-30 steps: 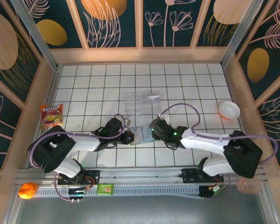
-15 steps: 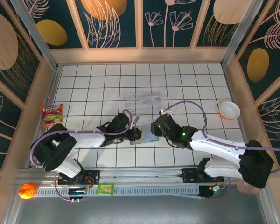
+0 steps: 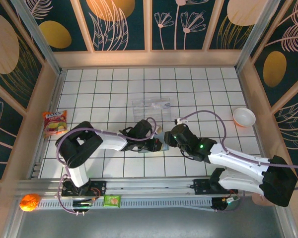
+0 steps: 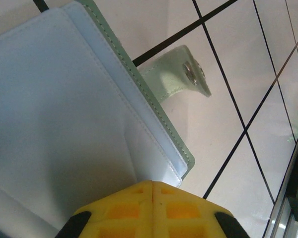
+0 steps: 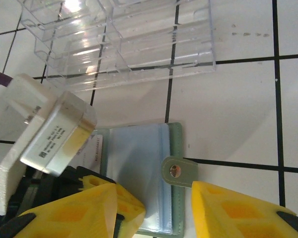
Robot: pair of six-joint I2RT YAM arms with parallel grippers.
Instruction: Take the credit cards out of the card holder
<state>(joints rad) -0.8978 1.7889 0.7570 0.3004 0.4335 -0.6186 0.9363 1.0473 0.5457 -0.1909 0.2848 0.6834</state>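
L gripper, low over the tiles: yellow fingertips pressed together, nothing visible betw. them, right at the corner of the card holder, which lies open and flat approx. mid-table. R gripper hangs opposite w/ fingers spread, one each side of the holder's snap tab, touching neither as far as I can tell. Just beyond lies an empty see-through plastic compartment tray, apart from the holder; far right, a white bowl.

I have both arms bent inward, tips nearly meeting, left gripper jaws pressed together, right gripper jaws apart.
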